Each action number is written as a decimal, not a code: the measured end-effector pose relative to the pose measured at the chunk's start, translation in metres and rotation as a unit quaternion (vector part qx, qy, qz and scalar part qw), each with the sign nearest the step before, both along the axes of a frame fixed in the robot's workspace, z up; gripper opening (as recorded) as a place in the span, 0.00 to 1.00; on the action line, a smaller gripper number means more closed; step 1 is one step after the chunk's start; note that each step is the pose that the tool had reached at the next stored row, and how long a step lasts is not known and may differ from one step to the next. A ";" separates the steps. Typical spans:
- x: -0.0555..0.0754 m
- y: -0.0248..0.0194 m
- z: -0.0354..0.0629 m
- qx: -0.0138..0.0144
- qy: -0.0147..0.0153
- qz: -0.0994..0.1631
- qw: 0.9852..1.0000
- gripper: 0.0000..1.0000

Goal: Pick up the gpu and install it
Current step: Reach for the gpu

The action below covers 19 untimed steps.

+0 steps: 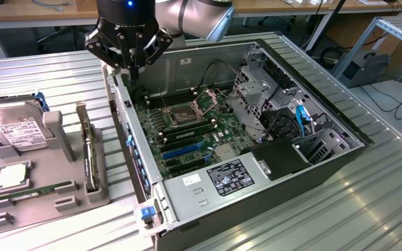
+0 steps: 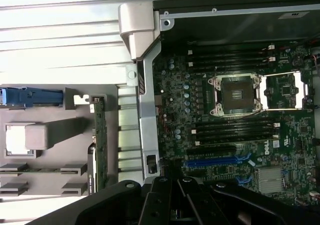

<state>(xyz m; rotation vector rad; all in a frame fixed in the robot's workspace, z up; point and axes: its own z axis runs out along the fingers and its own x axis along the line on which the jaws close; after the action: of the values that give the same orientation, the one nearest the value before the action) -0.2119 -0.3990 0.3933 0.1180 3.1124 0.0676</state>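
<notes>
I am looking down on a ribbed metal table point(image 1: 47, 78) with an open computer case point(image 1: 271, 204) lying on its side across the middle, its inside facing up. The green motherboard point(image 1: 187, 130) lies flat on the floor of the case, with an empty processor socket near its middle and blue card slots point(image 1: 180, 149) below that. On the exterior view's left, just beside the case, sits a grey parts tray point(image 1: 47, 170). A hard drive point(image 1: 16, 128) leans in its far end. The gpu point(image 1: 88, 151) is in this tray too, in the row nearest the case. It stands upright on one long edge in a slot, so I see it as a thin dark strip with its upper edge free. Nothing is touching it. The gripper point(image 1: 132, 70) hangs above the far corner of the case wall, well apart from the card. Its jaws are pressed together and hold nothing. I judge the card to be light and stiff, but thin and easily damaged, and likely to tip or twist if pinched near one end. The safest hold looks to be across the two flat faces at the free upper edge, about midway along its length.
</notes>
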 end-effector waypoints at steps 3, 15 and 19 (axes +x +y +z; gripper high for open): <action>-0.003 0.0000 0.0000 0.000 0.000 0.000 1.000 0.11; -0.015 0.0000 0.0000 0.000 0.000 0.000 1.000 0.11; -0.017 0.0000 0.0000 0.000 0.000 0.000 1.000 0.11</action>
<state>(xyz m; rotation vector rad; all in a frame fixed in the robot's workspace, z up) -0.2294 -0.3989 0.3933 0.1179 3.1124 0.0675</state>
